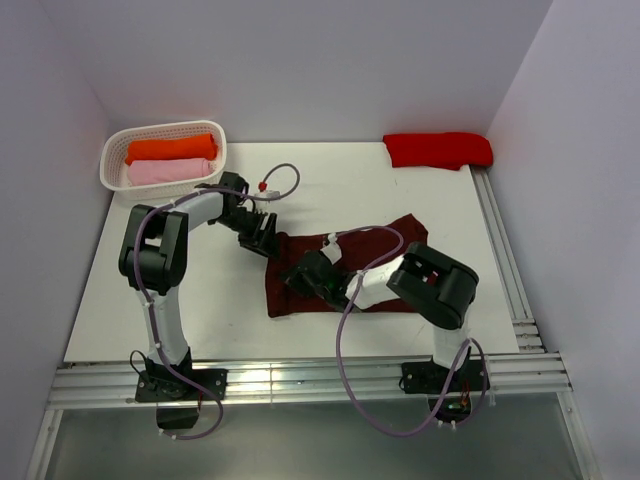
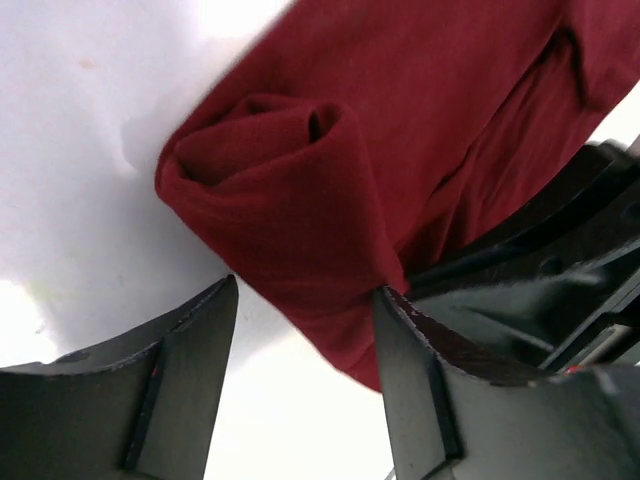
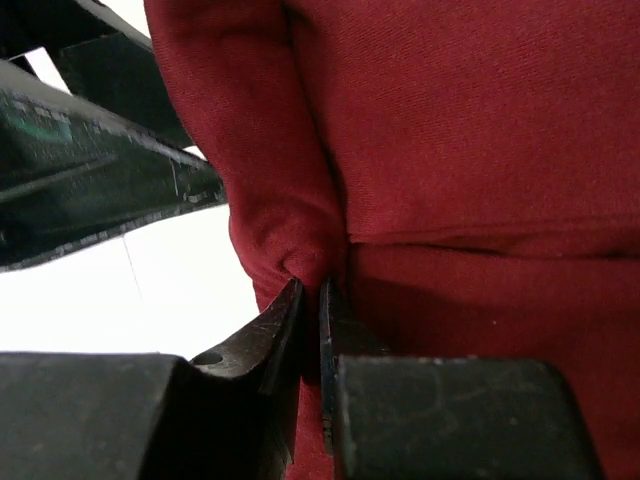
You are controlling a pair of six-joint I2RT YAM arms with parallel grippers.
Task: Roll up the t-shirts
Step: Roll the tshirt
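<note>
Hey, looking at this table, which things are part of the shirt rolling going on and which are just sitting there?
In use:
maroon t-shirt, partly rolled
left hand, open beside the roll
right hand, pinching its cloth

Sitting by:
red t-shirt at far right
basket holding orange roll and pink roll

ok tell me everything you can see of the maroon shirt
The maroon shirt is plain, soft knit cloth. It lies mostly spread out but rumpled on the white table, just ahead of the right arm. Its left end is curled into a loose roll. The left end effector is open astride the edge of that roll, touching the cloth on one side. The right end effector is shut, pinching a fold of the shirt.
</note>
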